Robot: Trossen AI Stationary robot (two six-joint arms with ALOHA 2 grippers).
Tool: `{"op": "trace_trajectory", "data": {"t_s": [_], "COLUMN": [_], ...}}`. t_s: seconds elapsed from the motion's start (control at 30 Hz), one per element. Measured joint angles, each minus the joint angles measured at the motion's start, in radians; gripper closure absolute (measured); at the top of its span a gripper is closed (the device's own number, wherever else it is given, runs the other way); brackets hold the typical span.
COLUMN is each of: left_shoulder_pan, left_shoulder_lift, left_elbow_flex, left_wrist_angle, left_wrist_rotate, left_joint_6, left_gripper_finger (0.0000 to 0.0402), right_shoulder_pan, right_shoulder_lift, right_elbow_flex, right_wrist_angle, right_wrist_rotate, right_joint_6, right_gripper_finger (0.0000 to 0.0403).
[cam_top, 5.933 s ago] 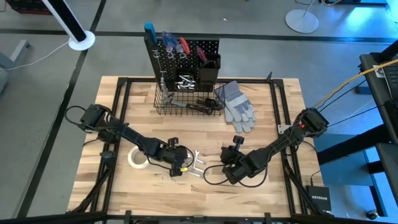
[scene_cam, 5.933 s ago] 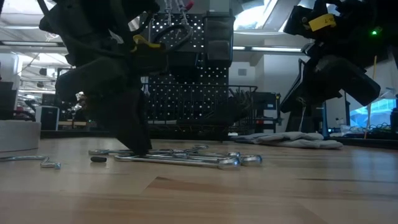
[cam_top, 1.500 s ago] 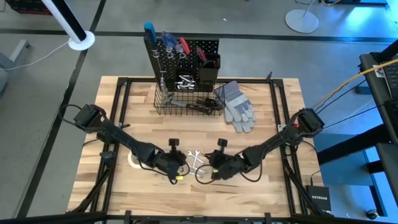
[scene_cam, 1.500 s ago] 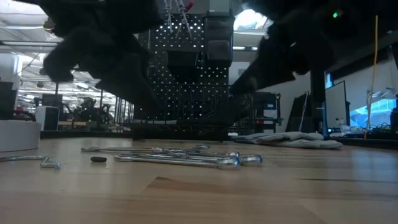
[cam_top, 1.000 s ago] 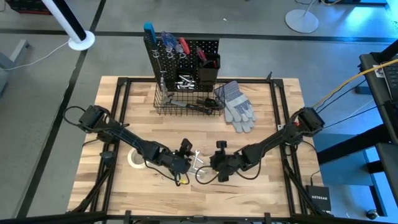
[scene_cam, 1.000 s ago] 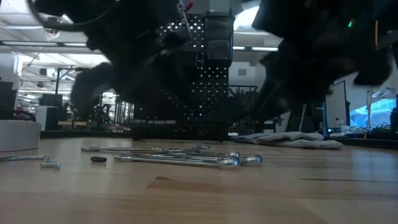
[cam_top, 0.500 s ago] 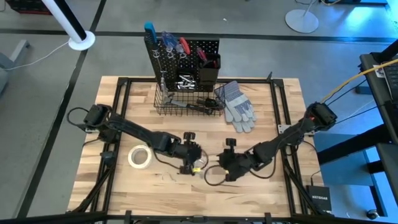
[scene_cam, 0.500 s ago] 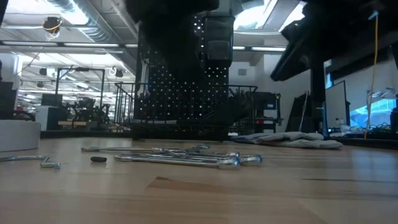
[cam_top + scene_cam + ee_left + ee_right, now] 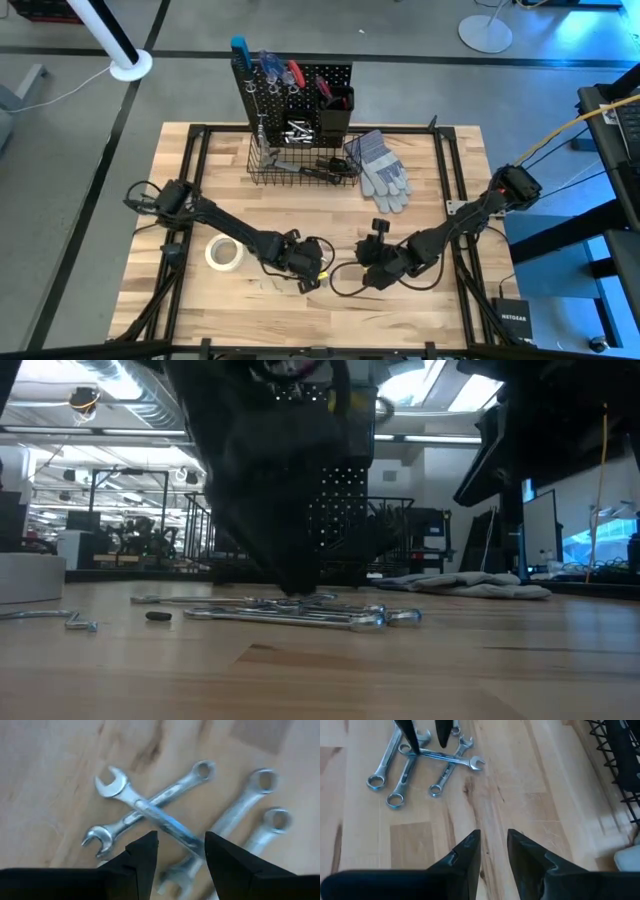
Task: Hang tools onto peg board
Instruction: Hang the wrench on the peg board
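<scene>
- Since the earlier frames, the left gripper point(image 9: 318, 277) had come over the pile of silver wrenches point(image 9: 322, 268), and the right gripper point(image 9: 363, 275) had pulled back a little to the right of them.
- Wrenches lay crossed on the wooden table point(image 9: 440, 190) at the near middle, and the top wrench point(image 9: 160, 818) lay across the others.
- Left gripper's fingers point(image 9: 142, 857) stood apart, one on each side of the top wrench, and held nothing.
- Right gripper hovered just beside the pile with its fingers point(image 9: 465, 852) a little apart and empty.
- White tape roll point(image 9: 223, 253) lay to the left of the left gripper.
- Farther back were the grey gloves point(image 9: 382, 170) and the wire basket point(image 9: 302, 163).
- Peg board point(image 9: 292, 92) stood upright at the far edge, with screwdrivers point(image 9: 281, 72) hanging on it.
</scene>
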Motion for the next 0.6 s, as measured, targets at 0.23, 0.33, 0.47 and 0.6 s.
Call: {"op": "trace_trajectory", "data": {"t_s": [0.23,0.33,0.47,0.6], "left_shoulder_pan": [0.018,0.018,0.019,0.023], "left_shoulder_lift": [0.037,0.037,0.045,0.062], "left_elbow_flex": [0.000,0.000,-0.001,-0.008], "left_wrist_angle": [0.019,0.026,0.040,0.045], "left_wrist_rotate": [-0.010,-0.014,-0.014,-0.025], "left_joint_6": [-0.037,-0.037,-0.038,-0.047], "left_gripper_finger": [0.0247,0.0247,0.0247,0.0247], "right_shoulder_pan": [0.000,0.000,0.000,0.000], "right_shoulder_lift": [0.000,0.000,0.001,0.001], "right_elbow_flex": [0.000,0.000,0.000,0.000], "right_wrist_angle": [0.000,0.005,0.010,0.011], "right_wrist_rotate": [0.006,0.006,0.007,0.008], "right_joint_6": [0.000,0.000,0.000,0.005], "right_gripper_finger": [0.0302,0.0302,0.0302,0.0302]}}
